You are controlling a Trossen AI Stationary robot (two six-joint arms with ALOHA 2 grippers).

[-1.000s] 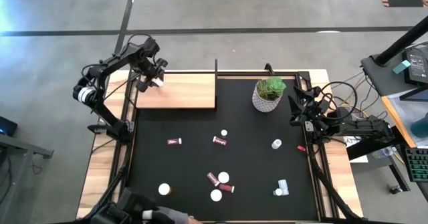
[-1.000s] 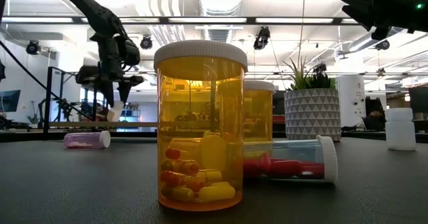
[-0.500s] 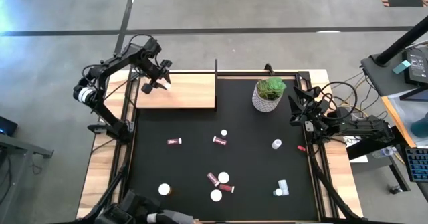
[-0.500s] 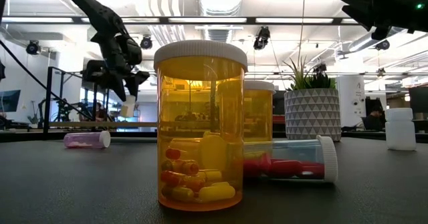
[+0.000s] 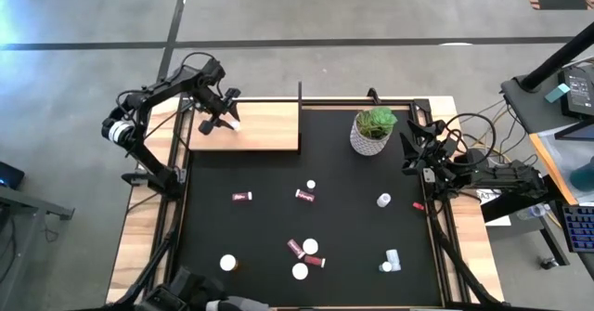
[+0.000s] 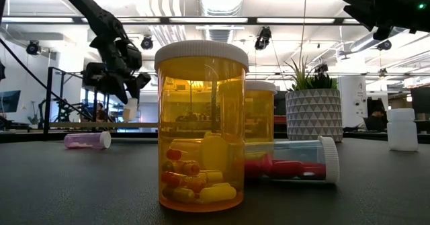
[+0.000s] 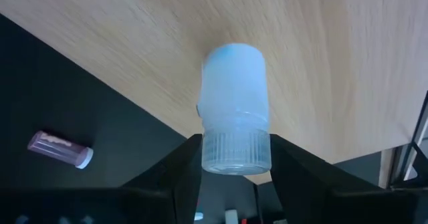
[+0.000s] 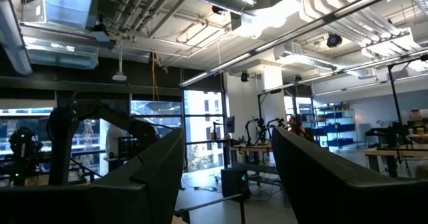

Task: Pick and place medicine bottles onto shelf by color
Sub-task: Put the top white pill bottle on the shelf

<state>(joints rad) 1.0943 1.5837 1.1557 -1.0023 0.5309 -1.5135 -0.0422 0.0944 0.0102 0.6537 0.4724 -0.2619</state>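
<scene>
Fingers [image 7: 170, 177]: bases are cut off by the left wrist view's edge.
Capsule [image 5: 418, 205]: plainly seen in the low view.

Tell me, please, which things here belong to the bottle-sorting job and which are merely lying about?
Job:
- white bottle held by the left gripper over the shelf
- loose bottles on the mat, e.g. maroon bottle, amber bottle

Lying about:
- potted plant
- idle right gripper, at the table's right edge

A black worktop [image 5: 353, 209] is seen, with the pale wooden shelf [image 5: 264, 130] laid at its far left, a potted plant [image 5: 373, 131] far right, and medicine bottles [image 5: 305, 249] scattered nearer.
</scene>
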